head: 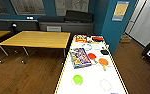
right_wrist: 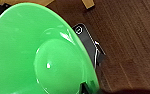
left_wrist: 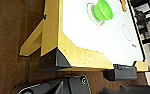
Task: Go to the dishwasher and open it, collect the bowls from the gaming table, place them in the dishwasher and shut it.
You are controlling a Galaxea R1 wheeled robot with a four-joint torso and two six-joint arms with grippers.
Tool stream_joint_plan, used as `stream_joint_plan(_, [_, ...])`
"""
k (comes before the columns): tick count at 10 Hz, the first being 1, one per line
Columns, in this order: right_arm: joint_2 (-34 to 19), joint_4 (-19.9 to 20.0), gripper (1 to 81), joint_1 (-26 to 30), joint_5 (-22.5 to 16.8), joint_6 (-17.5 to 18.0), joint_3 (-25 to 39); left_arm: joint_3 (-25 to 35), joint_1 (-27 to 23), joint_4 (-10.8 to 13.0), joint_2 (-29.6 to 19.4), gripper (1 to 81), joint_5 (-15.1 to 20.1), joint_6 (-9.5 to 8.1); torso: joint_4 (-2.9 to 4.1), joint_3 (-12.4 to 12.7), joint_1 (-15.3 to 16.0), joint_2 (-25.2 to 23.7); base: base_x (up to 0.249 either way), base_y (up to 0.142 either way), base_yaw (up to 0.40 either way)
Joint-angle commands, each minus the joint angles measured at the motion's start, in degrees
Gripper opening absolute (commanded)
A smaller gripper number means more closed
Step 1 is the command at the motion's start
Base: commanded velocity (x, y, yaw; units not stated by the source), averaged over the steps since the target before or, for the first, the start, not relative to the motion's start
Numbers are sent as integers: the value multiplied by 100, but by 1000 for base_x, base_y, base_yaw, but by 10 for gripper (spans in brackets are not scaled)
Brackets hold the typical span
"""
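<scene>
The head camera sits high and looks down along the gaming table [head: 91, 75]. The left wrist camera looks down from above at the table's close corner. Both see the green bowl [head: 77, 79]. The right wrist camera is very near another green bowl [right_wrist: 41, 55], facing the wood floor [right_wrist: 131, 45].
</scene>
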Motion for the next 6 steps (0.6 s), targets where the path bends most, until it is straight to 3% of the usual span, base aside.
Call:
stream_joint_plan(1, [-320,-93,10,197,-386,7,14,135,-1505,-101,469,811,1598,-695,0,0,0,0,0,0,0])
stream_joint_plan(3, [-320,-84,10,285,-403,8,32,-51,-2076,-101,841,811,1767,-1321,0,-2,0,0,0,0,0])
stream_joint_plan(5, [-285,-75,10,373,-421,16,32,-376,-2499,-84,1060,811,1582,-2314,0,-2,2,0,0,0,0])
stream_joint_plan(6, [-258,-75,10,461,-447,25,49,-751,-2640,-57,1269,811,1468,-2682,0,-2,2,0,0,0,0])
